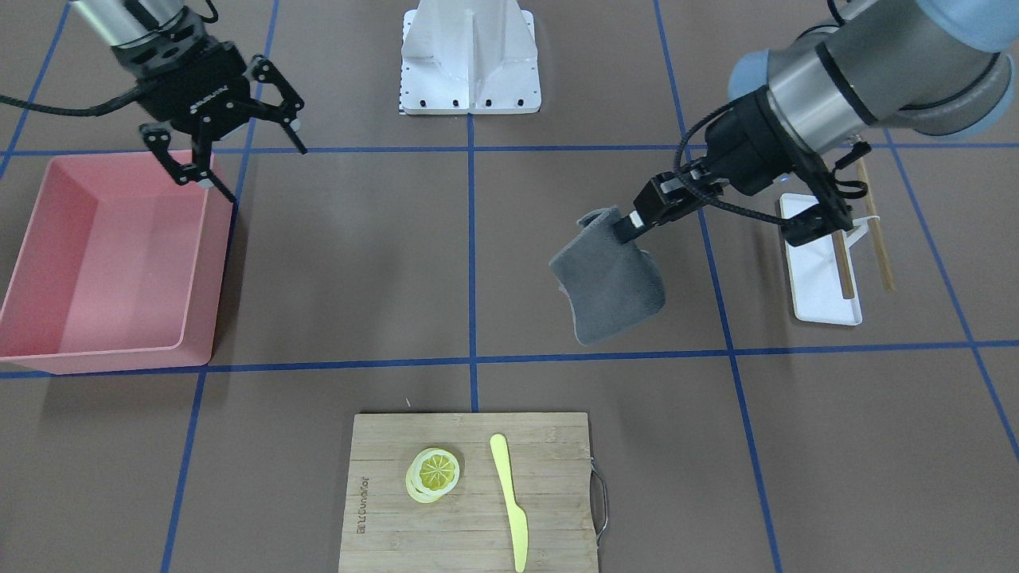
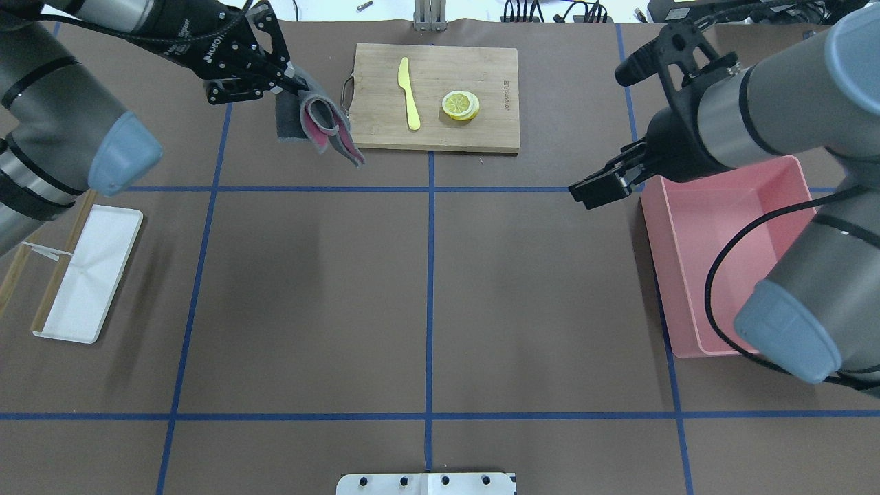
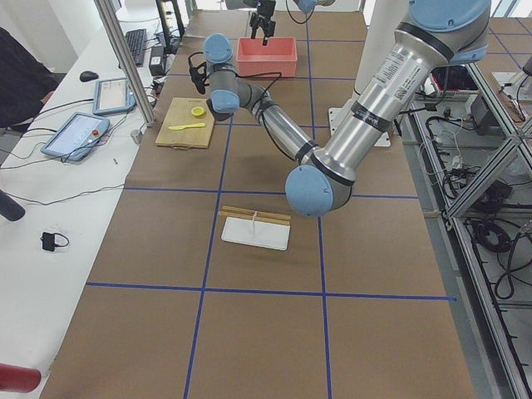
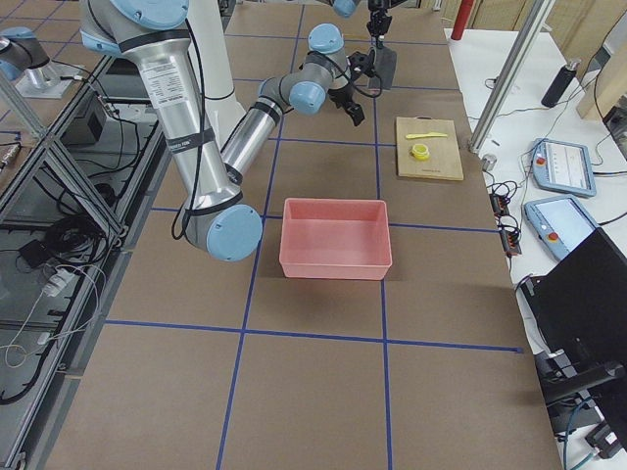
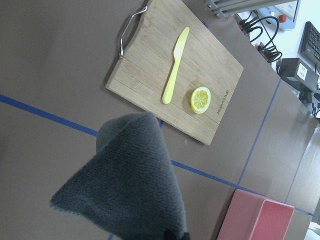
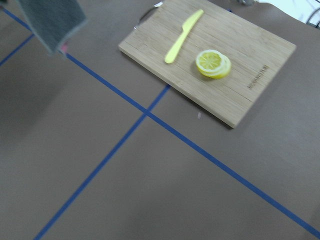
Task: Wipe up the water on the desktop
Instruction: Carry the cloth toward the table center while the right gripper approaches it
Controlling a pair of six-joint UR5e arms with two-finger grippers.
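The desktop (image 1: 358,263) is a brown surface with blue tape lines; it also shows in the overhead view (image 2: 550,309). I see no clear patch of water on it. My left gripper (image 1: 625,227) is shut on a grey cloth (image 1: 609,274) that hangs above the desktop. In the overhead view my left gripper (image 2: 292,82) holds the cloth (image 2: 320,124), pink on its underside, just left of the cutting board. The cloth fills the lower left of the left wrist view (image 5: 125,185). My right gripper (image 1: 259,167) is open and empty over the pink bin's corner.
A bamboo cutting board (image 2: 481,124) carries lemon slices (image 2: 460,104) and a yellow knife (image 2: 409,93). A pink bin (image 2: 722,206) stands under my right arm. A white tray (image 2: 89,275) with two wooden bars lies at the left.
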